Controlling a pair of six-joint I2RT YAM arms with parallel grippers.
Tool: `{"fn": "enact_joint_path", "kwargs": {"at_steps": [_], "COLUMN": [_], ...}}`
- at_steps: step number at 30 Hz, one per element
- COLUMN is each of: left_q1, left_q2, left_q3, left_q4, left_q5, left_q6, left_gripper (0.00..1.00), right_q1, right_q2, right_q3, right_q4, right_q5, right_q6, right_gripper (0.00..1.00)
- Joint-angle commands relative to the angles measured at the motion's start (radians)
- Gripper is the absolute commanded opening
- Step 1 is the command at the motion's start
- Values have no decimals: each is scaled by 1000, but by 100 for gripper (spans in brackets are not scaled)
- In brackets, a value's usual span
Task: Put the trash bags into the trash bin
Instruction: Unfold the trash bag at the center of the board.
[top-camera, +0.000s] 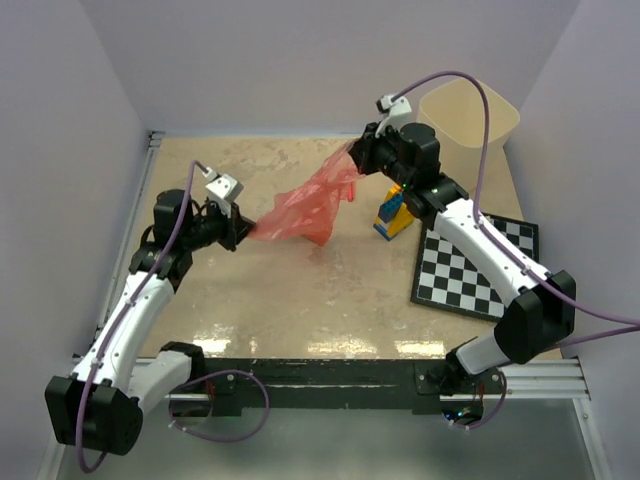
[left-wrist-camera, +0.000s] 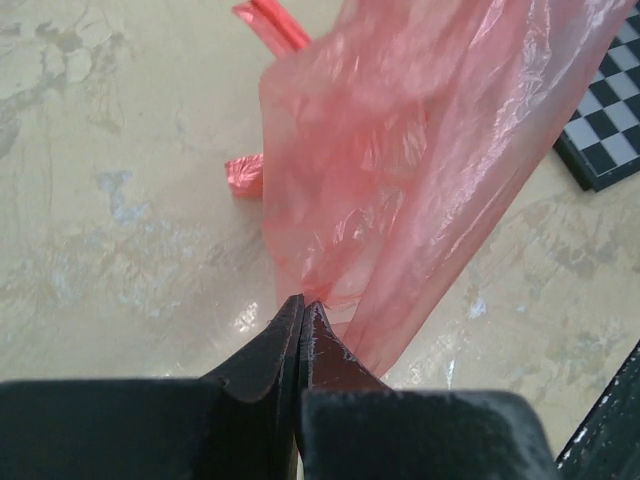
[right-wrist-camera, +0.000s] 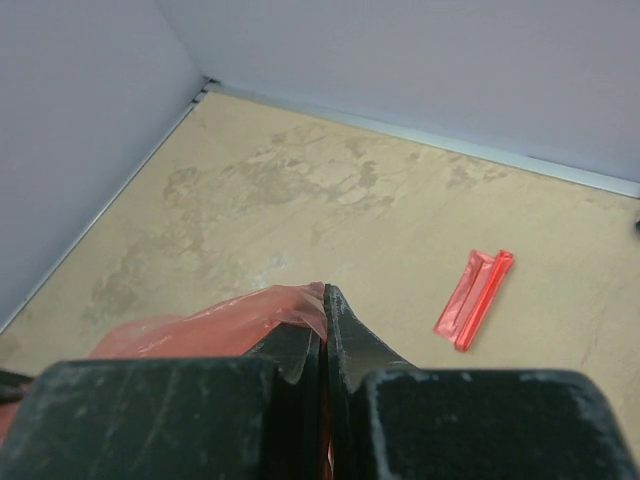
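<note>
The left gripper (left-wrist-camera: 302, 308) has its jaws pressed together on the lower corner of a crinkly red trash bag (top-camera: 305, 205). The right gripper (right-wrist-camera: 325, 296) is clamped the same way on the bag's opposite, upper edge. The thin sack is stretched between the two arms over the middle of the table (top-camera: 300, 310). A second bag, a narrow folded red strip (right-wrist-camera: 475, 297), lies flat on the table beyond the sack. A small red scrap (left-wrist-camera: 245, 175) beside the sack may be part of it; the view is unclear. The cream trash bin (top-camera: 470, 110) stands upright in the far right corner. Yellow-and-blue toy blocks (top-camera: 392, 212) and a checkerboard (top-camera: 475, 265) sit on the right.
</note>
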Motion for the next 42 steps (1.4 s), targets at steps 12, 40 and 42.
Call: {"fn": "enact_joint_path", "kwargs": {"at_steps": [12,40,42], "left_q1": [-44,-164,-164], "left_q2": [-86,218,231], "left_q3": [47,82,96], "left_q4": [173,235,232], "left_q5": [-134,-200,-198], "left_q6": [58,105,111], "left_gripper": [49,76,62], "right_q1": [-32,-32,-33], "right_q2": [29,-34,-34], "right_q3": [86,66,53], "right_q4": [72,86,80], "right_q5": [-133,-151,-132], "right_q6": [-1,24,2], "right_gripper": [0,0,0]}}
